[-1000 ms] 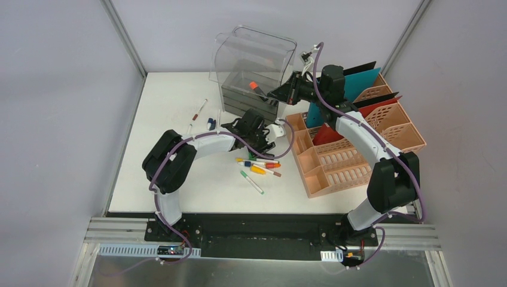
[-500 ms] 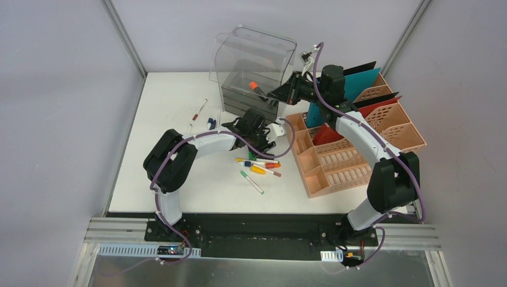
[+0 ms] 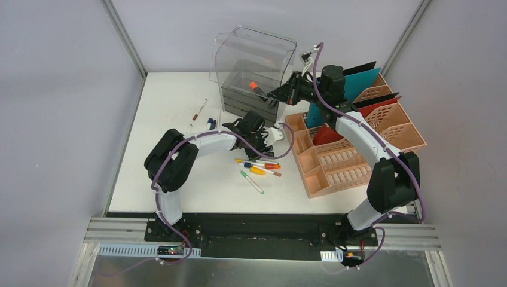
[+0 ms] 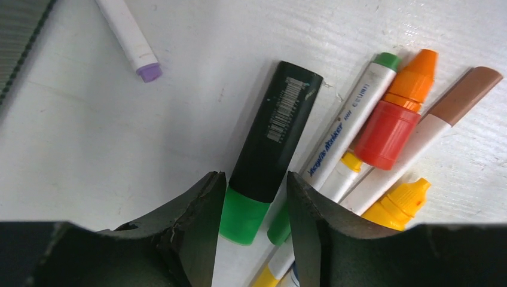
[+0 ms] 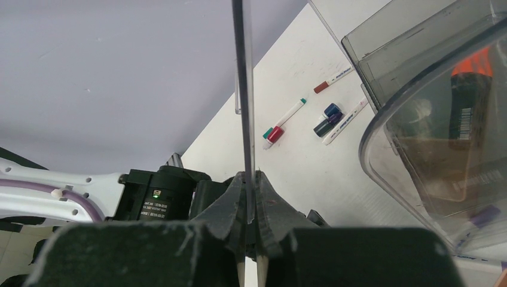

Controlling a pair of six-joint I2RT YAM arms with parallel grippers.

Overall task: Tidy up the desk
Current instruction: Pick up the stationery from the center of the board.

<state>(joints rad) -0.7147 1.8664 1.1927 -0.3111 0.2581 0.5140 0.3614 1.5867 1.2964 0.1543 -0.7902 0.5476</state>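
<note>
We note the left gripper (image 4: 254, 188), jaws apart, straddling the green-capped end of the black marker (image 4: 272, 137). It lies flat on the desk (image 4: 89, 149), long axis pointing away from the fingers. Farther back, the right gripper (image 5: 250, 179) pinches the clear panel (image 5: 242, 89).

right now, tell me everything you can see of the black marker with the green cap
A chunky black marker with a white barcode label and bright green cap, plastic-looking, lying flat on the white desk. Its capped end sits between the left gripper's jaws; whether they press it is unclear. A white pen lies alongside.
</note>
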